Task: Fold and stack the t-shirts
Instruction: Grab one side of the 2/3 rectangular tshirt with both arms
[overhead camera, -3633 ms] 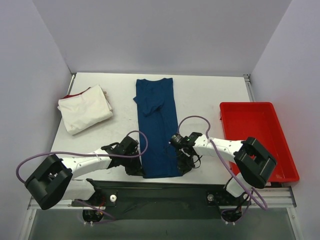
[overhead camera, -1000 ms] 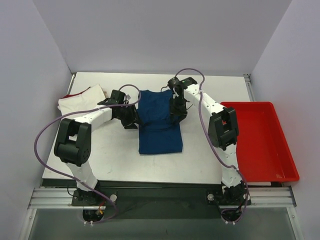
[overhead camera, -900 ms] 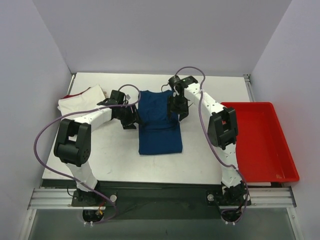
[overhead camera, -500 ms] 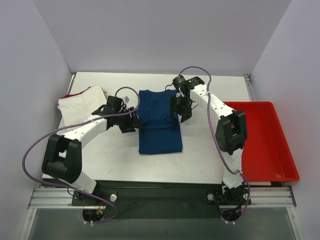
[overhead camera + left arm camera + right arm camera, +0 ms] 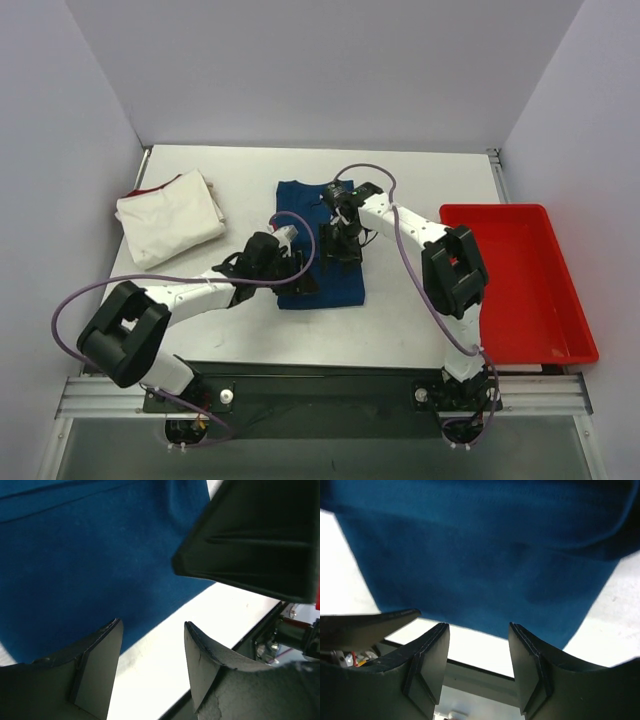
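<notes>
We see both tools spread, pinching nothing: the left tool (image 5: pixel 298 279) hangs over the folded blue shirt's (image 5: pixel 303 205) near left edge, and the right tool (image 5: pixel 340 244) over its middle. The white shirt (image 5: pixel 170 216) lies well apart, on the worktop's (image 5: pixel 420 310) left.

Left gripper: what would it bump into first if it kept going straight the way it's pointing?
Most likely the blue shirt. The left gripper is open, aimed at the shirt's edge where it meets the white table, with nothing in between. How close it is, the pictures don't show.
</notes>
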